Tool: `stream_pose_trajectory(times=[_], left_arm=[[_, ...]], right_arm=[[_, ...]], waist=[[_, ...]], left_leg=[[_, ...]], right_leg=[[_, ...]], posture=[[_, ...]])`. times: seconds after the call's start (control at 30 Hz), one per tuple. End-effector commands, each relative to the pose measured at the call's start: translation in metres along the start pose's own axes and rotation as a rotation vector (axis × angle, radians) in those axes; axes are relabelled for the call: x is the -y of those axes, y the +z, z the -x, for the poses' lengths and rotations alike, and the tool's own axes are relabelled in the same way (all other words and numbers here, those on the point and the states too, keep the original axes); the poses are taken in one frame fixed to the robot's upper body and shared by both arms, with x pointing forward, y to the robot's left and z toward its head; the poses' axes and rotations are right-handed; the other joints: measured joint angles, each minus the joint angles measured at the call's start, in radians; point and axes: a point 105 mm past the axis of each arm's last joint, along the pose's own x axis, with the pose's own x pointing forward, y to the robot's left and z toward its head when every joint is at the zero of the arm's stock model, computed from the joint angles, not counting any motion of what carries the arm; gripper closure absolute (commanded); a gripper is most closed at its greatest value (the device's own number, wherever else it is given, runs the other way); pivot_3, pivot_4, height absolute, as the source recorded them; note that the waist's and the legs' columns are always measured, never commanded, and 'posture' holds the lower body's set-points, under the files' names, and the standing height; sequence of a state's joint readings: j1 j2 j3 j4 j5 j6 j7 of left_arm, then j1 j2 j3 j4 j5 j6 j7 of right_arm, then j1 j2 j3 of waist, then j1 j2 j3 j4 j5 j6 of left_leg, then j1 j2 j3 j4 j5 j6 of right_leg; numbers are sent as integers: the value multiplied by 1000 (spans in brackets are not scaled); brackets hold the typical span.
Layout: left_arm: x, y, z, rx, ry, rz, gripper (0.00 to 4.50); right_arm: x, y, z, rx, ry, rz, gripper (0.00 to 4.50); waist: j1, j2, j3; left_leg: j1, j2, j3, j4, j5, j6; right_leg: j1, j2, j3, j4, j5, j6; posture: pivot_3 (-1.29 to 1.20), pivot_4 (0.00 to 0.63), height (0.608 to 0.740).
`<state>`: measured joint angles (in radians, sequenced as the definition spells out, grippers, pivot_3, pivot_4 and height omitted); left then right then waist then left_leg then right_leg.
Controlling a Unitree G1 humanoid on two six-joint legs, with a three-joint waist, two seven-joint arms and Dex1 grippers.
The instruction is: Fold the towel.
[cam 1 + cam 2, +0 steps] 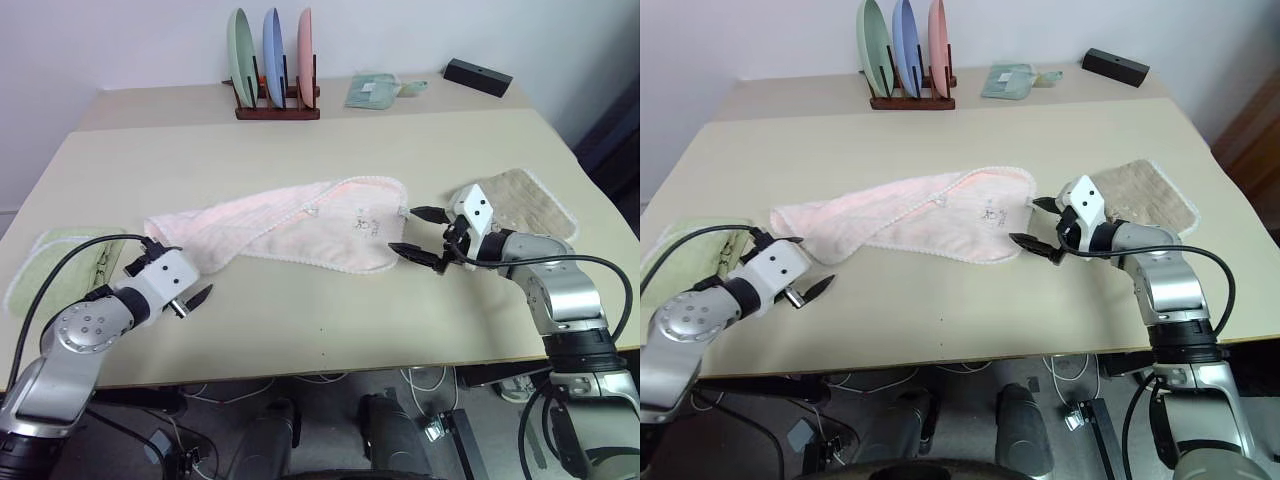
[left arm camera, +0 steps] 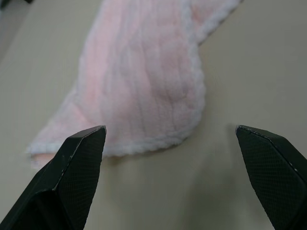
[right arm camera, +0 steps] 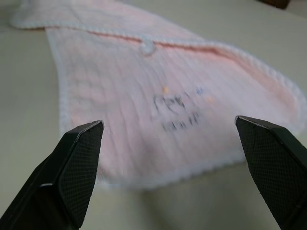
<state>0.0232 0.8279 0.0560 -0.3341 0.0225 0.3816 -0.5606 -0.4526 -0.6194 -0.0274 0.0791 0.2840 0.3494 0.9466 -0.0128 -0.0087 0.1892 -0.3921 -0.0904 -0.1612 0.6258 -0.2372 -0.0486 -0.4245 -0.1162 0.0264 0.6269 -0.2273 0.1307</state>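
Eye views: towel (image 1: pixel 300 225) spread crooked mid-bench (image 1: pixel 330 320), half doubled already; left hand (image 1: pixel 180 285) near its left end, right hand (image 1: pixel 420 240) just beside its right end, both released, empty. Probably the approach step; next calls for pinching both ends.

Left wrist: rounded towel end lying past the spread fingers (image 2: pixel 81 158), untouched.

Right wrist: loop (image 3: pixel 147 45) and printed mark (image 3: pixel 180 112) close up.

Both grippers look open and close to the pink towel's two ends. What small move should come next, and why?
Probably ease both open grippers forward and down onto the towel. The right gripper is just short of the printed end, the left gripper just short of the narrower end, and neither touches the cloth. The towel lies loosely bunched on the table, so its ends need gripping first.
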Motion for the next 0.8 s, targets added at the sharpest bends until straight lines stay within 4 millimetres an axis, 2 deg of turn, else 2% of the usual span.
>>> stream_pose_trajectory(times=[0.03, 0.27, 0.37, 0.57, 0.6, 0.7, 0.8], left_arm=[[-4, -1, -11, 3, 9, -10, 74], [-6, -5, -44, -1, -21, 0, 74], [-11, -1, -57, 15, -9, -1, 932], [-13, 3, -56, 40, -16, -25, 3963], [-14, 3, -54, 40, -12, -28, 4354], [-18, 3, -49, 43, 0, -39, 4468], [-24, 10, -33, 91, 26, -33, 4468]], right_arm=[[-9, 16, 2, 55, -7, 17, 0], [-15, 14, 11, 55, -40, 3, 0], [-15, 13, 12, 48, -51, 8, 0], [-13, 14, 13, 51, -71, 11, 0], [-13, 13, 12, 50, -70, 11, 0], [-13, 13, 9, 52, -65, 14, 0], [-8, 16, 4, 58, -65, 45, 0]], waist=[[4, 0, 0], [11, 1, -1], [14, 2, -1], [2, 1, -1], [-1, 1, -1], [-3, 1, -1], [-8, 1, -1]], left_leg=[[0, 0, 0, 0, 0, 0], [1, -1, 0, 2, 0, 0], [1, -1, -1, 3, 0, 0], [1, -1, -1, 2, 0, 0], [1, -1, -1, 2, 0, 0], [1, -1, 0, 2, 0, 0], [1, -1, 0, 1, 0, 0]], right_leg=[[0, 0, 0, 0, 0, 0], [1, -1, 0, 2, 0, 0], [2, -1, 0, 2, 0, 0], [1, 0, 0, 2, 0, 0], [1, 0, 0, 2, 0, 0], [1, 0, 0, 2, 0, 0], [0, 0, 0, 2, 0, 0]], posture=[[0, 150, 738], [0, 150, 738], [0, 150, 738], [0, 150, 738], [0, 150, 738], [0, 150, 738], [0, 150, 738]])
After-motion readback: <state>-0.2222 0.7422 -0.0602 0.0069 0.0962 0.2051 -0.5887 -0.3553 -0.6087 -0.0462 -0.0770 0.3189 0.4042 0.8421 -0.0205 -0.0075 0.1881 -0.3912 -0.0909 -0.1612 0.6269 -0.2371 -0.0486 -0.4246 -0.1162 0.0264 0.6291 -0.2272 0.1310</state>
